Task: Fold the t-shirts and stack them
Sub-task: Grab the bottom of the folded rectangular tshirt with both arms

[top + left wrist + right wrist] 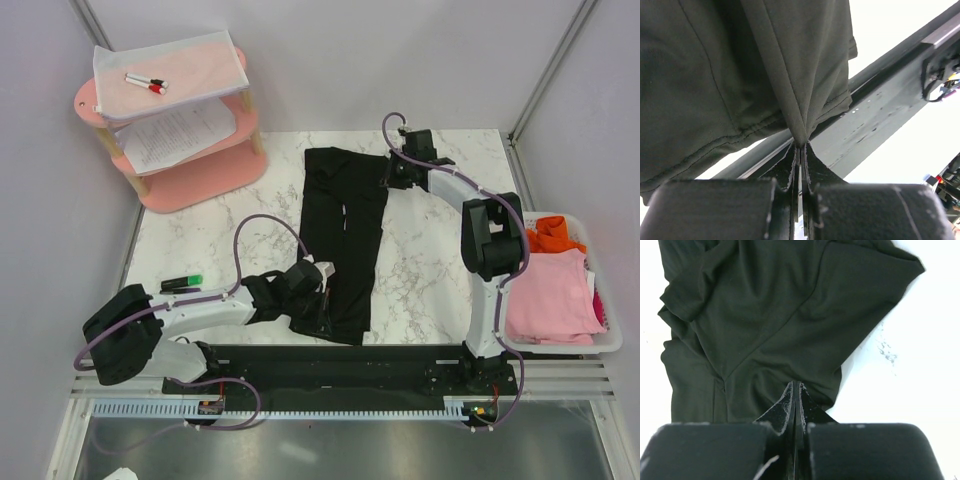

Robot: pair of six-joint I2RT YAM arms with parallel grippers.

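The black t-shirt (pixel 343 245) lies as a long folded strip between both sets of jaws, part of its left side hidden from above by the left gripper (pixel 318 275). That wrist's view shows the jaws pinched on a bunched hem. The right gripper (pixel 395 172) is closed at the far edge; whether it holds cloth I can't tell.

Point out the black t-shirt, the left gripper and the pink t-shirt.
black t-shirt (pixel 322 215): top view, middle of its left half.
left gripper (pixel 799 146): left wrist view, between its fingertips.
pink t-shirt (pixel 548 295): top view, middle of its folded face.
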